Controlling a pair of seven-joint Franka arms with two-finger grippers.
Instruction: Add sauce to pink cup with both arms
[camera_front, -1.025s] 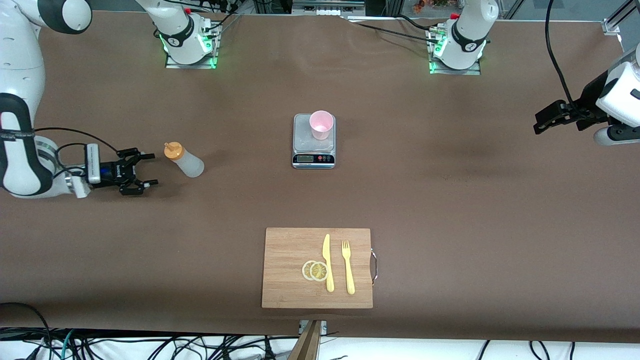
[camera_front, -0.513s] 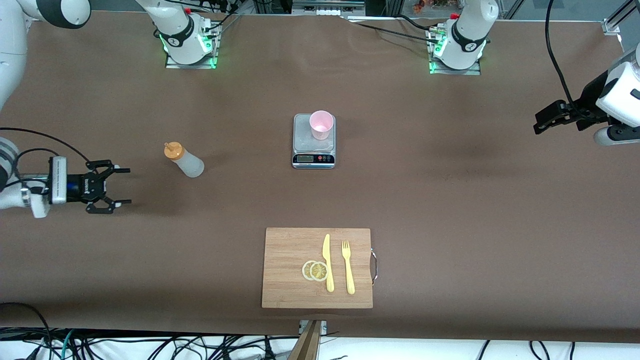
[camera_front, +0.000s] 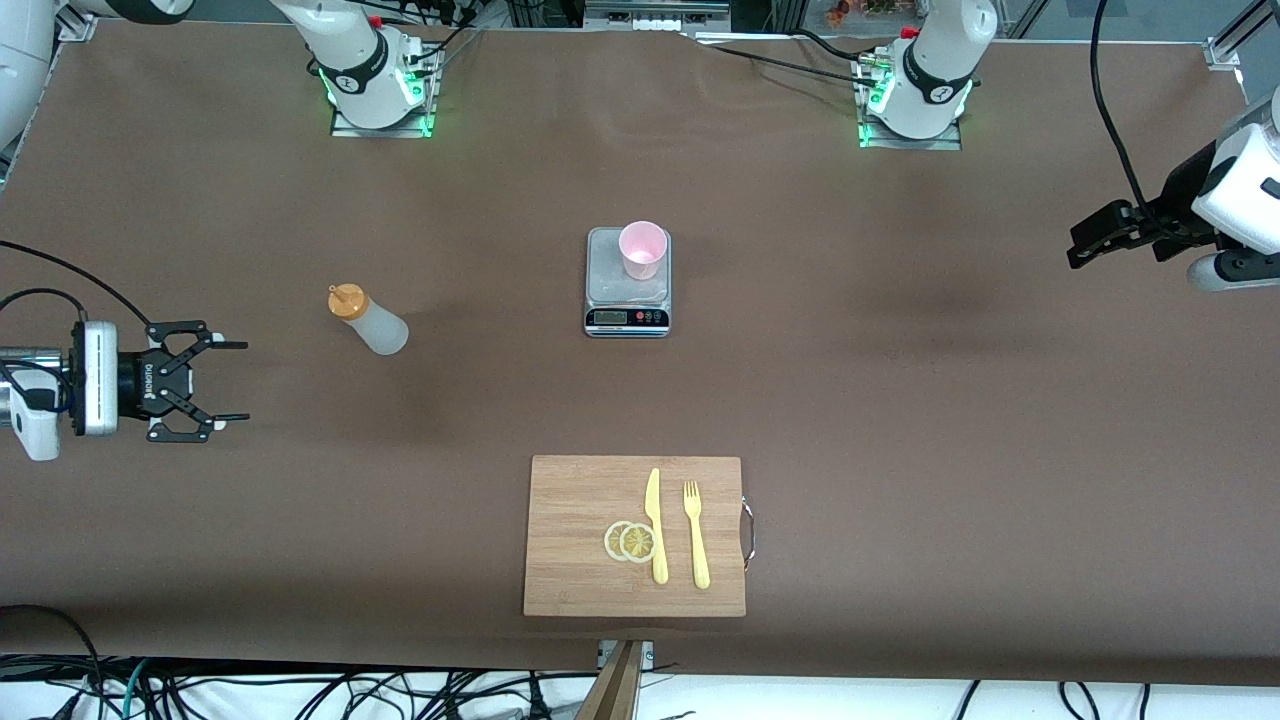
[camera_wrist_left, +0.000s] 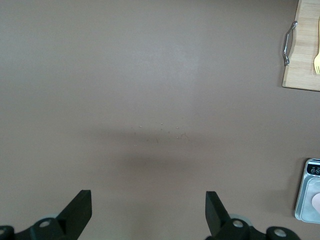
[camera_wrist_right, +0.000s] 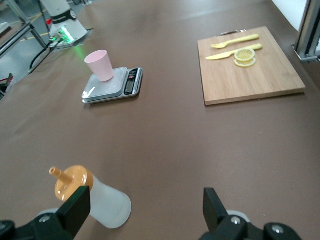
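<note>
High front camera overlooks the whole table; both wrist cameras also see the scale.

The sauce, a translucent whitish squeeze bottle with an orange cap and thin nozzle, is standing upright on the bench toward the right arm's end. The pink cup, plain and tapered, is standing upright and mouth-up on the scale's steel plate, well apart from the sauce.

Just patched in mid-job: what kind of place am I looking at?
Most likely a robotics lab bench staged as a kitchen prep station: a table under brown covering, arm bases bolted along one edge, loose cables, plus a kitchen scale and cutting board.
</note>
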